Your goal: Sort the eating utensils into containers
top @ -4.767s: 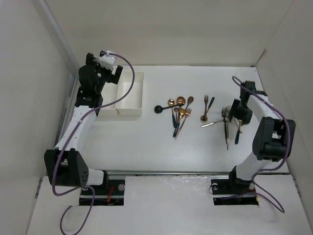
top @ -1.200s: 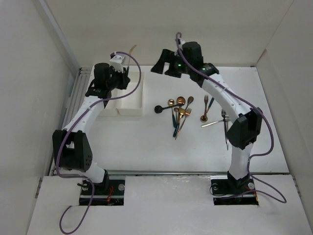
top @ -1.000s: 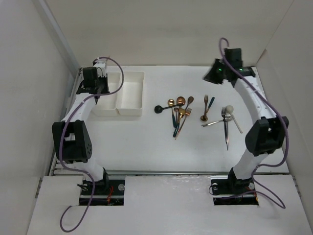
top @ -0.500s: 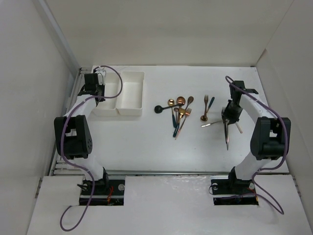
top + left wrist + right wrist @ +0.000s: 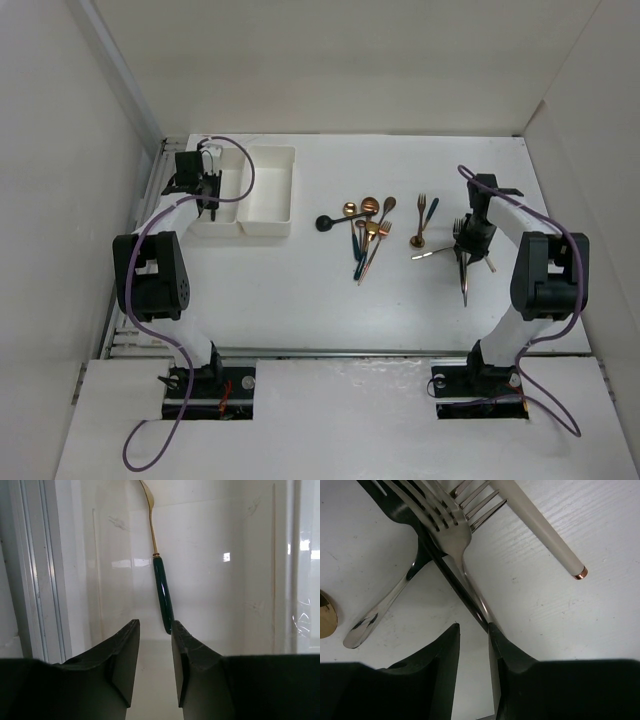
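A fork with a dark teal handle (image 5: 162, 590) and gold head lies lengthwise in the left container (image 5: 213, 222), the left of two joined white trays. My left gripper (image 5: 155, 624) (image 5: 205, 185) hovers over it, open, its right finger beside the handle's end and nothing between the jaws. The right container (image 5: 270, 200) shows no utensil. My right gripper (image 5: 474, 626) (image 5: 470, 240) is open low over the right heap: a silver fork (image 5: 452, 535), a black utensil (image 5: 455, 580) crossing under it, and a white-handled one (image 5: 540, 530). The black handle runs past the right fingertip.
Several copper, teal and black utensils (image 5: 365, 228) lie in a loose pile mid-table. Between the pile and the right heap lie a small gold fork (image 5: 422, 205) and a teal-handled gold spoon. An aluminium rail (image 5: 35, 580) runs along the tray's left side. White walls enclose the table.
The left gripper's jaws parted over the left tray, leaving the teal fork lying there. The right arm swung from the back right down onto the right heap, jaws now apart.
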Robot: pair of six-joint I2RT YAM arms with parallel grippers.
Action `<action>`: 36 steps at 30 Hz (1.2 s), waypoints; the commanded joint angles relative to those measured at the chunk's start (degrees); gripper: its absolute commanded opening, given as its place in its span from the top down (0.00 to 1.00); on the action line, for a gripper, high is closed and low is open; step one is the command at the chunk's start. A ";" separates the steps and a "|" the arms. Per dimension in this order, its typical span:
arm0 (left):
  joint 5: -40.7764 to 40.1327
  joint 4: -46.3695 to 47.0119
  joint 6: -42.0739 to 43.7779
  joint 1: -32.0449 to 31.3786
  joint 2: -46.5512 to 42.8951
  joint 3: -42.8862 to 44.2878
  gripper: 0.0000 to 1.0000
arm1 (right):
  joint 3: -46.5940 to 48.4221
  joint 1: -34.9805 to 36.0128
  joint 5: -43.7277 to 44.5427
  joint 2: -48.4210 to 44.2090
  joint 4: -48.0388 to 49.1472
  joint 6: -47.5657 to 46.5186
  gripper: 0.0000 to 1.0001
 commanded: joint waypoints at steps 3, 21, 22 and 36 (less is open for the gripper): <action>1.99 0.76 1.35 0.21 -1.04 -0.96 0.72 | -0.21 -1.34 0.10 0.66 2.03 -0.58 0.65; -3.99 -10.93 -3.66 -3.84 0.10 18.36 0.43 | -0.12 -3.45 -1.38 4.17 5.98 -3.30 0.65; -3.99 -11.46 -3.14 -3.84 0.10 18.89 0.43 | -0.12 -3.45 -2.09 4.18 6.86 -3.82 0.65; 2.42 -17.25 -2.61 -6.12 -0.43 22.59 0.43 | 0.50 -4.07 0.45 4.90 7.05 -3.30 1.00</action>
